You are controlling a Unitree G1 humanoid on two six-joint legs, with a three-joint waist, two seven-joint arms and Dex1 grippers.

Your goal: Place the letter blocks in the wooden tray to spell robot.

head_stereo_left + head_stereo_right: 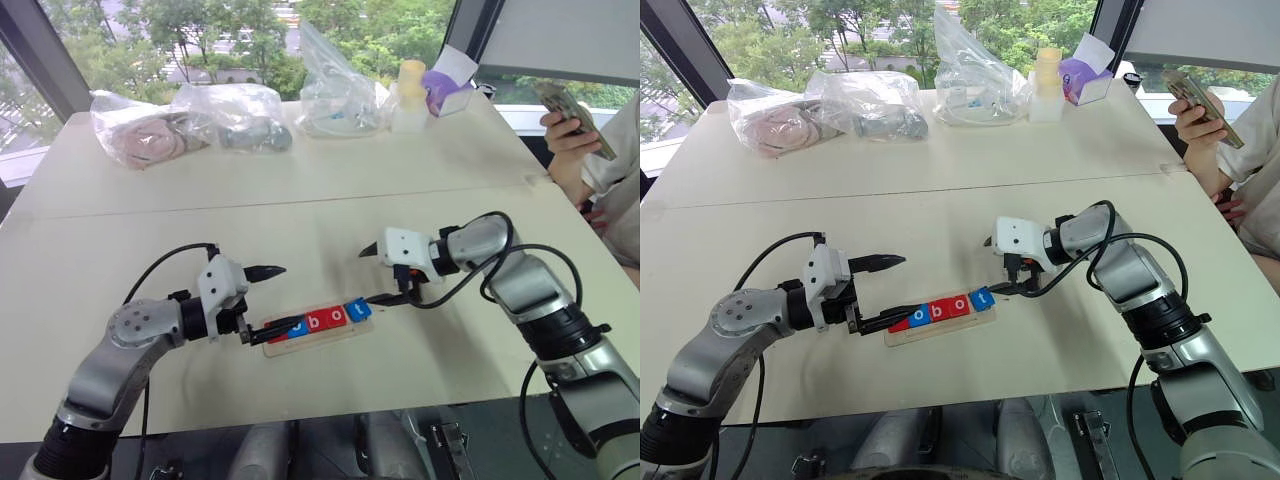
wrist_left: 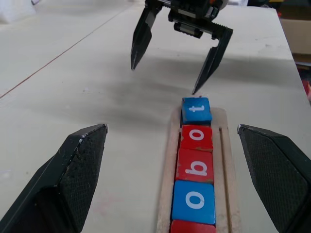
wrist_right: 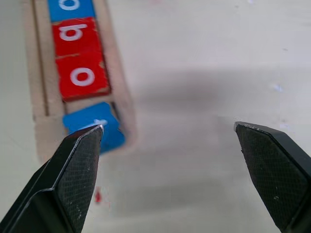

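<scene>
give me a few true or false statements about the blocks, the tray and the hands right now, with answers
1. The blue t block sits at the end of the wooden tray nearest the right hand. True.
2. The left hand is shut on a red block. False: its fingers stand wide apart, holding nothing.
3. The t block lies skewed, not square with its neighbours. True.
4. The right hand grips the t block. False: it is open, one finger just by the block.
5. The tray holds only red blocks. False: the blue o block and the t block lie there too.
6. A person's hand holds a phone at the table's far right. True.
</scene>
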